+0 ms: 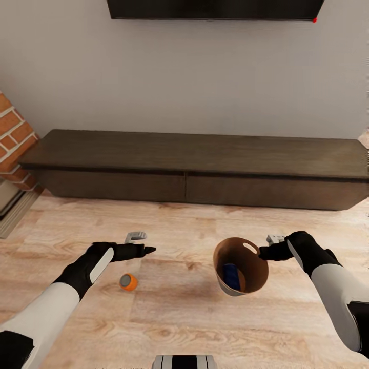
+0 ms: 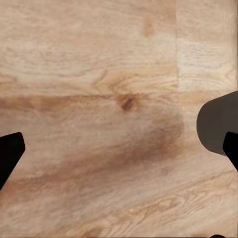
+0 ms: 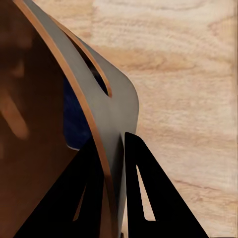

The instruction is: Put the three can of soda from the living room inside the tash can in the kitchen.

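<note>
Partway through, by the look of it. Bin (image 1: 241,266) held off the wood floor (image 1: 195,318), tilted, rim clamped in the right gripper (image 1: 262,251): in the right wrist view, one finger (image 3: 87,198) inside the brown wall and the other outside, pinching the rim of the bin (image 3: 106,129) just beside the slot handle. Blue can (image 1: 230,277) already lying inside the bin, seen as a dark blue patch low in the brown interior; the same blue (image 3: 74,124) glimpsed through the slot. One orange can (image 1: 128,281) still out on the floor, well left of the bin and just below the left gripper (image 1: 146,243). Left gripper spread wide and empty, its dark fingertips (image 2: 10,153) at opposite edges of the left wrist view with bare planks between. Dark rounded shape (image 2: 218,124) at one edge of that view, not identifiable.

Left to do, judging from this: orange can on the floor into the bin, the third can as well, then the bin to the kitchen.

Hard to settle: whereabouts of the second orange can. Possibly in the bin behind the blue one, where a darker brown form stands beside it, but too murky to call. Bottom of the bin hidden by its own near wall. Long dark cabinet (image 1: 195,169) behind the bin, screen (image 1: 215,9) above it cut off, brick (image 1: 15,143) at the far left cut off too.
</note>
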Tool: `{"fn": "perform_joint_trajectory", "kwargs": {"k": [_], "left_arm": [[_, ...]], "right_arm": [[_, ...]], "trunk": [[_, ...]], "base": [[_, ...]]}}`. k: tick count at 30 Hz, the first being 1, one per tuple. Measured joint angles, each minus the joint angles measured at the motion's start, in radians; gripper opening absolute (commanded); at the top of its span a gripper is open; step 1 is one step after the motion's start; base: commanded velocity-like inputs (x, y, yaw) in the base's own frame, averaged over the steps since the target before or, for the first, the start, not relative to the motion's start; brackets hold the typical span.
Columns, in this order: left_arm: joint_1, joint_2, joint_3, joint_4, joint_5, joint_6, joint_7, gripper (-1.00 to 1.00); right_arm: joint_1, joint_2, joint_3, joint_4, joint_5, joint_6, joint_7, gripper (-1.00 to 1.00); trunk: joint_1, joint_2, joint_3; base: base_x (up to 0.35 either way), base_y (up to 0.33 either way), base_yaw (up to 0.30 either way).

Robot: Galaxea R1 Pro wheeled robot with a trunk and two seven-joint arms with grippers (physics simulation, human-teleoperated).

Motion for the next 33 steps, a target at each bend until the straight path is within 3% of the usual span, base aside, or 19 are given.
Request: {"fn": "perform_joint_trajectory", "kwargs": {"k": [6, 10, 15, 21, 28, 31, 33], "left_arm": [[0.0, 0.0, -0.001, 0.005, 0.0, 0.009, 0.0, 1.0], [0.0, 0.0, 0.0, 0.007, 0.0, 0.011, 0.0, 1.0], [0.0, 0.001, 0.003, 0.01, 0.0, 0.012, 0.0, 1.0], [0.0, 0.001, 0.006, 0.011, 0.0, 0.009, 0.001, 1.0], [0.0, 0.001, 0.007, 0.011, 0.001, 0.006, 0.004, 1.0], [0.0, 0.001, 0.008, 0.004, 0.002, 0.003, 0.002, 1.0], [0.0, 0.001, 0.008, 0.004, 0.003, 0.005, 0.001, 1.0]], "right_arm": [[0.0, -0.006, -0.002, 0.0, 0.006, 0.005, 0.0, -1.0], [-0.001, -0.009, -0.003, -0.008, 0.008, 0.072, -0.001, -1.0], [-0.002, -0.01, 0.002, -0.091, 0.006, 0.155, -0.004, -1.0], [-0.002, -0.024, 0.007, -0.126, 0.019, 0.196, -0.013, -1.0], [-0.005, -0.077, 0.009, -0.131, 0.014, 0.235, -0.011, -1.0], [-0.02, -0.138, 0.01, -0.131, -0.01, 0.264, 0.005, -1.0], [-0.037, -0.166, 0.013, -0.132, 0.023, 0.256, 0.01, -1.0]], "trunk": [[0.0, 0.0, 0.0], [0.0, 0.0, 0.0], [0.0, 0.0, 0.0], [0.0, 0.0, 0.0], [0.0, 0.0, -0.003], [0.0, 0.0, -0.006], [0.0, 0.0, -0.008]], "base": [[-0.218, 0.113, -0.088], [-0.284, 0.175, -0.05], [-0.279, 0.19, -0.014], [0.07, 0.208, -0.002], [0.256, 0.087, 0.0], [0.073, 0.015, 0.0], [0.034, 0.007, 0.0]]}}
